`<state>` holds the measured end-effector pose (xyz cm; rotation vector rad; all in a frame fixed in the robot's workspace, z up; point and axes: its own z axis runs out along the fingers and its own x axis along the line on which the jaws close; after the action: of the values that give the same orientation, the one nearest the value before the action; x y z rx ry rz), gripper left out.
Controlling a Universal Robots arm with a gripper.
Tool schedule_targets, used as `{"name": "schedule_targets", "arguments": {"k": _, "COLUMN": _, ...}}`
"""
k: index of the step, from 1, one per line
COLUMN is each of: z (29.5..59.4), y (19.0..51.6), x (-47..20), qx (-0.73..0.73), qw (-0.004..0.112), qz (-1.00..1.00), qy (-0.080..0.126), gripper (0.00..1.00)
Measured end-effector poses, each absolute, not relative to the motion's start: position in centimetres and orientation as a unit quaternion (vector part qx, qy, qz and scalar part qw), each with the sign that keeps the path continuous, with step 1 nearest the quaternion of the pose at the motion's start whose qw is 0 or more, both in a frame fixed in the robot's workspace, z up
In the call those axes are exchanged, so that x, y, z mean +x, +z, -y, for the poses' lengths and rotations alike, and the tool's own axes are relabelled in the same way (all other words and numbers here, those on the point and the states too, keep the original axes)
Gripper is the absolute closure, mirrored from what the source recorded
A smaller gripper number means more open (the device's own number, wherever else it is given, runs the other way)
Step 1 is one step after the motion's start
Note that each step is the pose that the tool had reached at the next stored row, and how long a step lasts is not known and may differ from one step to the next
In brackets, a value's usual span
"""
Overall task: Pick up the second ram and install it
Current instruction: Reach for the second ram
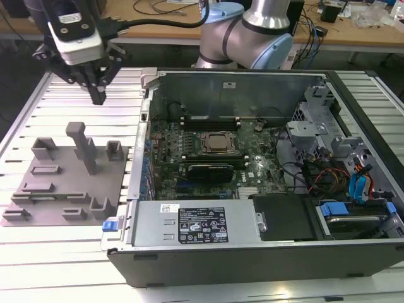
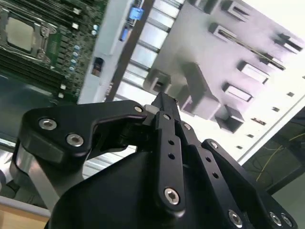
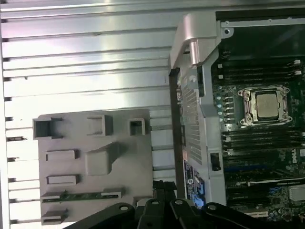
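The second ram (image 3: 71,195) is a thin green stick standing on edge in a long slot of the gray plastic plate (image 3: 138,157); in the second wrist view the ram (image 2: 250,47) shows as a narrow greenish line. My gripper (image 1: 99,98) hangs above the ribbed table behind the plate (image 1: 63,189), well apart from the ram. Its black fingers are shut with nothing between them, as both wrist views show at the gripper (image 2: 164,99) (image 3: 162,188).
An open computer case (image 1: 265,252) lies at the exterior view's right, with the motherboard and CPU socket (image 1: 218,142) inside. A tall gray post (image 1: 81,142) rises from the plate. The case's left wall (image 1: 142,126) stands between plate and motherboard. Cables and drive bays (image 1: 341,183) are at far right.
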<state>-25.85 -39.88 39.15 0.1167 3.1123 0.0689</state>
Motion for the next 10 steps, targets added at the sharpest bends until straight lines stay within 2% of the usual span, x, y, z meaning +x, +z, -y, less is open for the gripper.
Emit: {"name": "schedule_targets", "arguments": {"k": 10, "z": 39.9, "y": 39.0, "x": -31.2, "qx": 0.037, "qw": 0.013, "qz": -0.999, "qy": 0.022, "gripper": 0.92}}
